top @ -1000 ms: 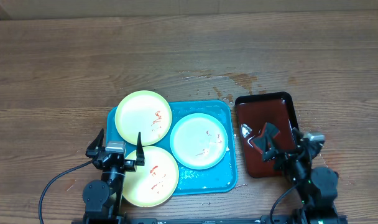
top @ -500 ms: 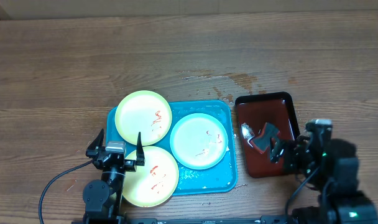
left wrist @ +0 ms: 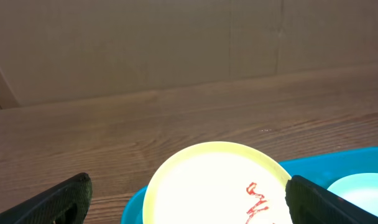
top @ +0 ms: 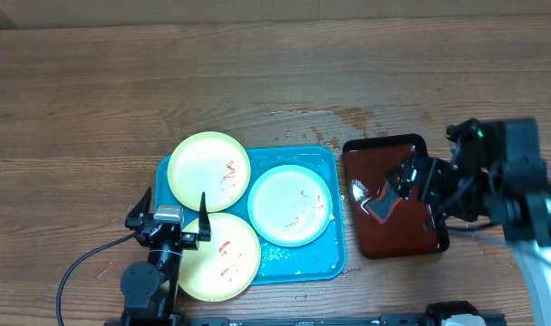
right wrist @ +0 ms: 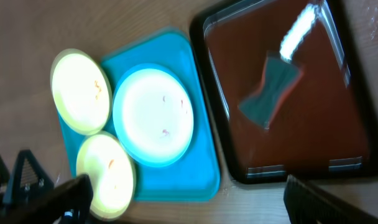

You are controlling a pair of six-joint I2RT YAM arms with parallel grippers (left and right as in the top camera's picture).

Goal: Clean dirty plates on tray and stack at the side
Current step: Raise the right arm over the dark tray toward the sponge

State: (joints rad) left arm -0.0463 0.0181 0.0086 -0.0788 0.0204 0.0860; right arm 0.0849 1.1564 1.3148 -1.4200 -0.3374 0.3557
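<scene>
Three plates lie on the turquoise tray (top: 312,258): a yellow-green one (top: 209,169) at the back left, a mint-white one (top: 290,205) at the right, and a yellow-green one (top: 223,258) at the front. All have thin red smears. My left gripper (top: 171,217) is open and empty, raised near the front plate's left rim. In the left wrist view the back plate (left wrist: 217,180) lies between the open fingers (left wrist: 201,205). My right gripper (top: 420,181) is open and empty, raised above the dark red tray. The right wrist view shows all three plates (right wrist: 153,115) and the turquoise tray (right wrist: 201,168) from above.
A dark red-brown tray (top: 398,231) sits right of the turquoise tray. It holds a sponge (top: 381,201), seen in the right wrist view too. A wet patch (top: 334,116) marks the table behind.
My right arm has risen and its gripper has turned, still over the dark red tray. The left arm and plates have not moved.
</scene>
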